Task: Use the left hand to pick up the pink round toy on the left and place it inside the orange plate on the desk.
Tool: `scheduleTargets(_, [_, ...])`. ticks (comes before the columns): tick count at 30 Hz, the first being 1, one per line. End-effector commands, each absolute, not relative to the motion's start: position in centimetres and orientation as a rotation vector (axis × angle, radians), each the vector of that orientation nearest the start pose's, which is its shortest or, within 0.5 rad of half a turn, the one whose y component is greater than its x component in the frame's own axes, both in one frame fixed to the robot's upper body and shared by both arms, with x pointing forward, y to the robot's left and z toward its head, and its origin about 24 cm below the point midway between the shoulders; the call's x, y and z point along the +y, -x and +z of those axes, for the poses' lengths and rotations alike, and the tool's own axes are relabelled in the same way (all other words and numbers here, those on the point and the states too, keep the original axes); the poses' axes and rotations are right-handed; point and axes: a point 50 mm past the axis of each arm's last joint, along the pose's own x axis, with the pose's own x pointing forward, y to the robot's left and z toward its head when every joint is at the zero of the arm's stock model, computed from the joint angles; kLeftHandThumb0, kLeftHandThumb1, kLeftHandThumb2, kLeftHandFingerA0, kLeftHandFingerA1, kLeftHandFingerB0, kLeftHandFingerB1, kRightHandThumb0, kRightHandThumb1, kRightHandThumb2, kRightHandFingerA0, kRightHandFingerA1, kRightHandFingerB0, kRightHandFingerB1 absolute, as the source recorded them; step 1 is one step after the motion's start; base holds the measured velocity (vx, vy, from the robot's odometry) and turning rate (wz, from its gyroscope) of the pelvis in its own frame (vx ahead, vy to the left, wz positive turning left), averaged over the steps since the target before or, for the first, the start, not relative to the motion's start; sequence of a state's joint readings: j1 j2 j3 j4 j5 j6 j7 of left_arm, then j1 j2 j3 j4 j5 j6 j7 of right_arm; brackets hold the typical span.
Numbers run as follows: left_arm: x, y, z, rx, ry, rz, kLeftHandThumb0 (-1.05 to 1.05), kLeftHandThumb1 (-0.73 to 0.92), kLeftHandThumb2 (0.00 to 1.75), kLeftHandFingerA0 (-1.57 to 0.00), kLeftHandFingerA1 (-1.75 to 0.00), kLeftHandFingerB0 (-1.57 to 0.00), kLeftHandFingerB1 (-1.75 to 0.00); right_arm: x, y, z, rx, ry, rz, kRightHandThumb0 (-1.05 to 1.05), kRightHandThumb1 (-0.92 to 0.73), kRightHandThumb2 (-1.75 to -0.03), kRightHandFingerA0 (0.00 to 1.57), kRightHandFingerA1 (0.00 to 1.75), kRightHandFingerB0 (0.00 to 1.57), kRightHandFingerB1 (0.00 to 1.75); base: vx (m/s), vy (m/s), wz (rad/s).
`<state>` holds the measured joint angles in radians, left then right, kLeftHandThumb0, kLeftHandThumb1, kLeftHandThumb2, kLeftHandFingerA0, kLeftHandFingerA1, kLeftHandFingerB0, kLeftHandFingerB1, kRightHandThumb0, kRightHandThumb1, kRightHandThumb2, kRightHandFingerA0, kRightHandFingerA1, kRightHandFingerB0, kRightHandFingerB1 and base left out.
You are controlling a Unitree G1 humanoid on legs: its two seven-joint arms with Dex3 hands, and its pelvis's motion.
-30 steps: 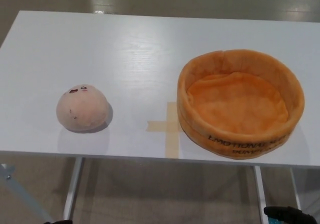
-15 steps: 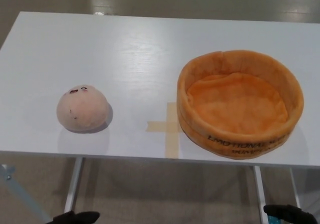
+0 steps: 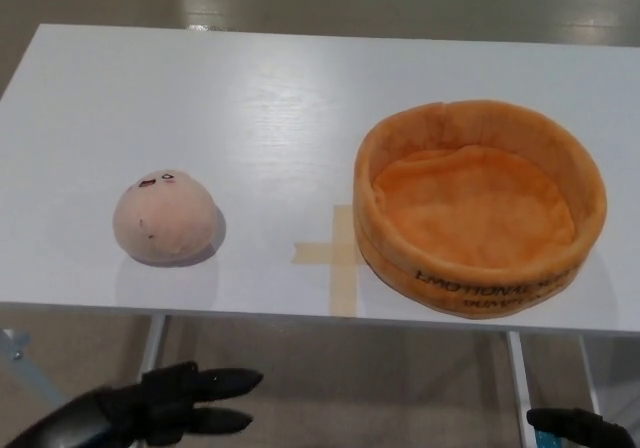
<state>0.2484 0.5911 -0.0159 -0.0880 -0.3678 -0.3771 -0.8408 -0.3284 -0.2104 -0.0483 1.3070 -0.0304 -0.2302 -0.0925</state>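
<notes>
A: Where is the pink round toy (image 3: 164,217)?

B: On the left part of the white desk (image 3: 250,108), near its front edge, resting flat side down with its small face turned up and away. Nothing touches it.

A: And the left hand (image 3: 180,405)?

B: Low at the bottom left, below the desk's front edge and well apart from the toy, which lies above it and slightly to the left in the head view. Its fingers (image 3: 228,379) are spread, pointing right, and they hold nothing.

A: The orange plate (image 3: 480,206)?

B: On the right of the desk, empty, just beside a cross of tan tape (image 3: 338,256).

A: The right hand (image 3: 580,429)?

B: Only a dark sliver at the bottom right corner; I cannot tell its state.
</notes>
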Motion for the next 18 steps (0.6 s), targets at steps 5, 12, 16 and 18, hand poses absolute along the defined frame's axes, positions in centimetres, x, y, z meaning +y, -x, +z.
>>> scheduleTargets(5, [19.7, -20.4, 16.3, -0.577, -0.286, -1.041, -0.39, 0.42, 0.62, -0.22, -0.40, -0.25, -0.36, -22.5, -22.0, -11.0, 0.754, 0.260, -0.141, -0.16, -0.40, -0.68, 0.77, 0.83, 0.55, 0.64, 0.00, 0.000, 0.00])
scheduleTargets(12, [19.8, -23.7, 19.8, -0.668, -0.515, -0.846, -0.13, 0.41, 0.54, -0.08, -0.24, -0.23, -0.32, -22.6, -22.1, -11.0, 0.755, 0.247, -0.149, -0.17, -0.40, -0.68, 0.76, 0.84, 0.56, 0.65, 0.00, 0.000, 0.00])
scheduleTargets(16, [19.4, -25.4, 21.3, -0.654, -0.658, -0.790, -0.02, 0.34, 0.58, -0.07, -0.18, -0.20, -0.35, -22.6, -22.1, -10.9, 0.752, 0.256, -0.142, -0.17, -0.39, -0.68, 0.75, 0.83, 0.56, 0.65, 0.00, 0.000, 0.00])
scheduleTargets(18, [19.3, -26.6, 21.8, -0.635, -0.737, -0.759, -0.07, 0.35, 0.59, -0.06, -0.18, -0.17, -0.36, -22.6, -22.2, -10.9, 0.750, 0.256, -0.147, -0.12, -0.40, -0.65, 0.75, 0.83, 0.57, 0.64, 0.00, 0.000, 0.00])
